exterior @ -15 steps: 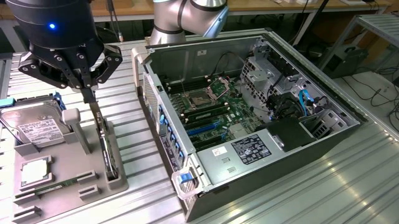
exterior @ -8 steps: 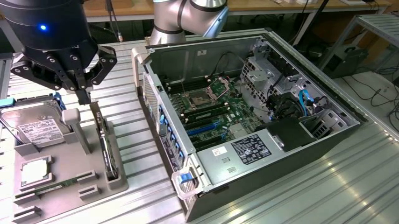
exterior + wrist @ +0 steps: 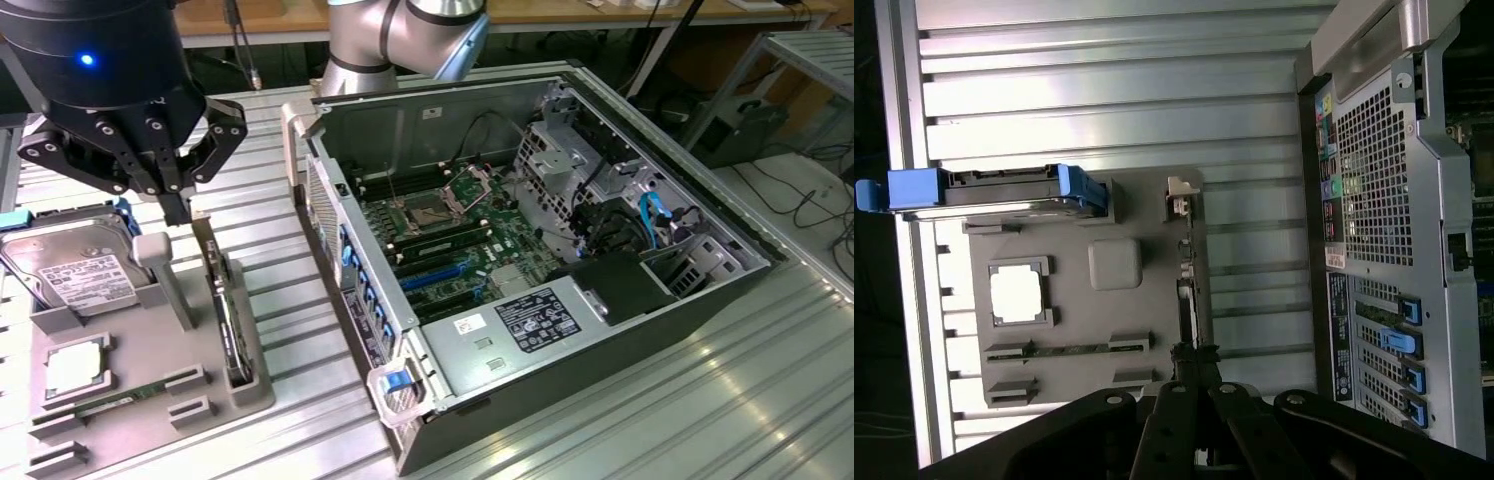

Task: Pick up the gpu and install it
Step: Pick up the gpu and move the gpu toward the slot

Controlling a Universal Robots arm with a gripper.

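The gpu (image 3: 222,305) stands on its long edge in a slot on the exterior view's right side of a grey holder tray (image 3: 140,345), its silver bracket end farthest from the camera. My black gripper (image 3: 176,212) hangs above the tray, just over the gpu's far end and apart from it, its fingers shut with nothing between them. In the wrist view the gpu (image 3: 1190,300) shows as a thin dark strip running away from the gripper (image 3: 1194,352). The open computer case (image 3: 534,250) lies to the exterior view's right, motherboard with blue slots (image 3: 434,278) exposed.
The tray (image 3: 1144,320) also carries a silver hard drive (image 3: 74,272) in a blue frame, a square processor (image 3: 76,366) and a narrow green memory stick (image 3: 114,402). The case's rear panel (image 3: 1379,200) faces the tray across a strip of bare table. Ribbed aluminium table (image 3: 747,400) lies all around.
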